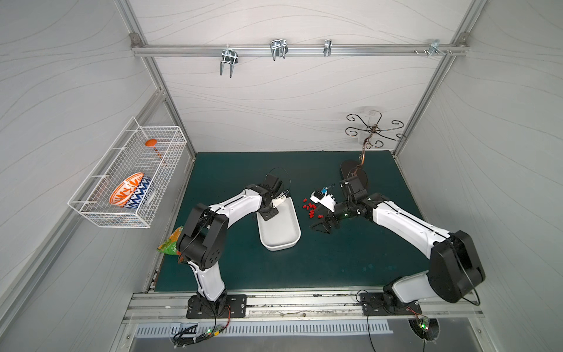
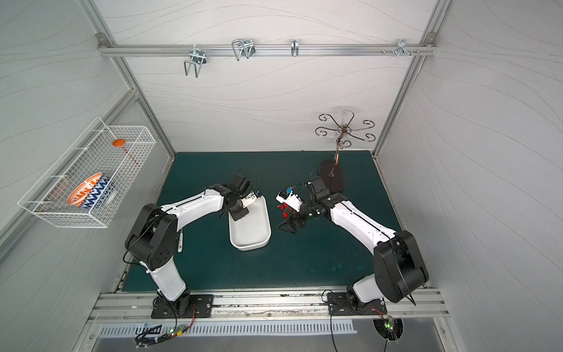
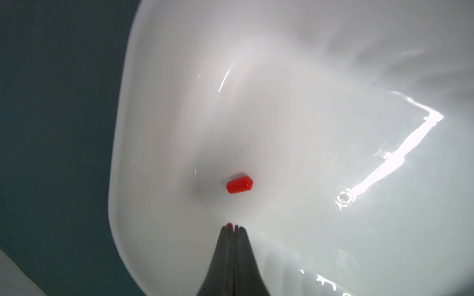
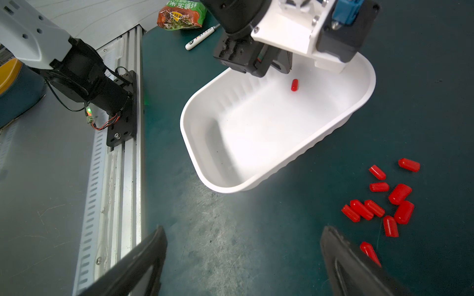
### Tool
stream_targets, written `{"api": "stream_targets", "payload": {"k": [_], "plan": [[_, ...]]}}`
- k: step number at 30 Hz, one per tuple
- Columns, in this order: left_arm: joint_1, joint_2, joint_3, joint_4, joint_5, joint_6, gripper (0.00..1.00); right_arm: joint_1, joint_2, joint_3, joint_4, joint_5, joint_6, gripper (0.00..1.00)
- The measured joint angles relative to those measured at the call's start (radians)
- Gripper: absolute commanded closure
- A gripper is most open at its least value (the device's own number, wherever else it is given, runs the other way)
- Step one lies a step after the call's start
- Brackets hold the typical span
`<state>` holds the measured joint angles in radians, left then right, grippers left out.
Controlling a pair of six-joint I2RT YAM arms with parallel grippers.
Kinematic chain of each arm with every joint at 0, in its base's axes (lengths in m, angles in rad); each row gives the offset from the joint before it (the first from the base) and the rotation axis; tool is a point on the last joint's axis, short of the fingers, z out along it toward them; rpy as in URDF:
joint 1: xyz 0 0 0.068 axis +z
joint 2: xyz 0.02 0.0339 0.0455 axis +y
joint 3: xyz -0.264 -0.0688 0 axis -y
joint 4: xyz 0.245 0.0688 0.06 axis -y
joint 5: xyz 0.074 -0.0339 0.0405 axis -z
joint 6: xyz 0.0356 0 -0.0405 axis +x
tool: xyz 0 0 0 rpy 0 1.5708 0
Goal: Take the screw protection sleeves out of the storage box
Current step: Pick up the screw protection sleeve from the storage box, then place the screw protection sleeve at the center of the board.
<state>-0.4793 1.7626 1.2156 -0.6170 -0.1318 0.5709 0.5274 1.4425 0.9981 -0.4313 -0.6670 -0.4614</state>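
Red speck (image 3: pixel 229 225) between left claw (image 3: pixel 233 228) tips, too small to identify; snack packet (image 4: pixel 180 14) cut off

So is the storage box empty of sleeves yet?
No, one red sleeve lies loose on the floor of the storage box, beside the left claw.

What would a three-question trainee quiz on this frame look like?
1. True or false: a screw protection sleeve lies loose in the storage box.
2. The right gripper has its fingers: A) open over the green mat; B) shut on a cap; C) down inside the tub.
3. What shows between the shut fingers of the left gripper?

Key: 1 true. 2 A. 3 a red sliver, apparently a second sleeve.
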Motion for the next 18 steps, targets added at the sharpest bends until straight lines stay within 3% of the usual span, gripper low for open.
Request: {"api": "stream_targets", "payload": {"k": [5, 11, 18], "plan": [[0.001, -0.058, 0.054, -0.084, 0.125, -0.004, 1.00, -0.042, 0.000, 0.001, -0.003, -0.018, 0.006, 0.03], [-0.010, -0.096, 0.148, -0.128, 0.352, -0.027, 1.00, -0.180, -0.027, 0.002, -0.004, -0.045, 0.027, 0.03], [-0.111, 0.043, 0.322, -0.133, 0.472, -0.070, 1.00, -0.364, -0.117, 0.007, -0.004, -0.070, 0.066, 0.02]]}}
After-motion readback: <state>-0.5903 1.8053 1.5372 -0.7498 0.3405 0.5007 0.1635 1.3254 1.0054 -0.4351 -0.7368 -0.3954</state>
